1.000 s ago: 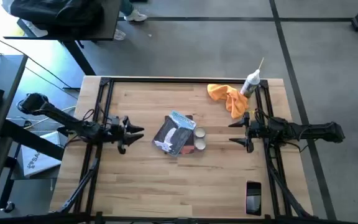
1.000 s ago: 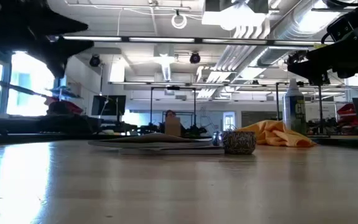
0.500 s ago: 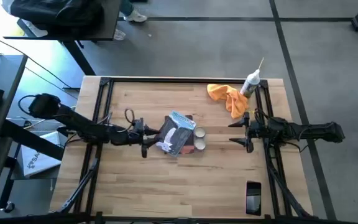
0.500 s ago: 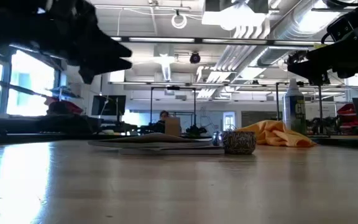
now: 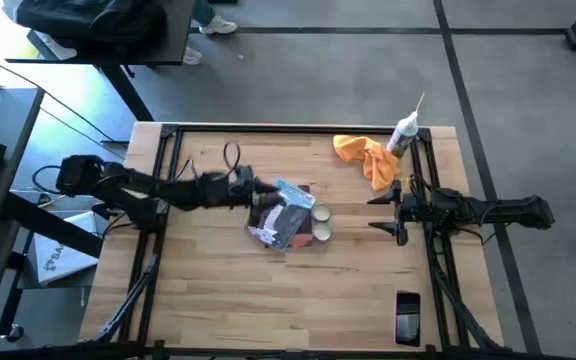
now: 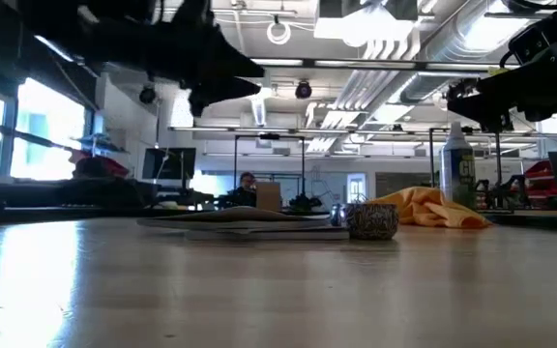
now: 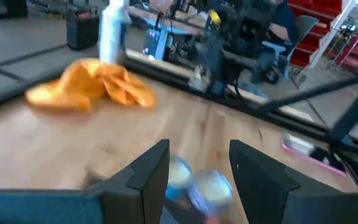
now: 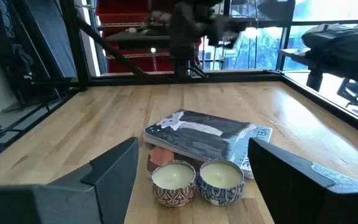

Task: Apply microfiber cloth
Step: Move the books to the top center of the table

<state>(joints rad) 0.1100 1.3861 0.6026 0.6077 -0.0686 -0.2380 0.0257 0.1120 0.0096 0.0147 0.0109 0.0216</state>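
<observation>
Barely begun: the crumpled orange-yellow microfiber cloth [image 5: 366, 157] lies untouched at 1 o'clock; both grippers' fingers spread, left gripper [image 5: 260, 189] at the centre, right gripper [image 5: 378, 213] at 3 o'clock.

Bright overhead lighting; window glare in low view; left wrist view motion-blurred.

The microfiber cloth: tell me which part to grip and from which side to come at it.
Best guess: pinch a raised fold at the crumpled middle of the microfiber cloth, coming down from above. It lies bunched near the table's far right corner, with ridges a two-finger grip can close on. A spray bottle stands right beside it, so approach from the side facing the candles. The left gripper, open, is over the packet.
</observation>
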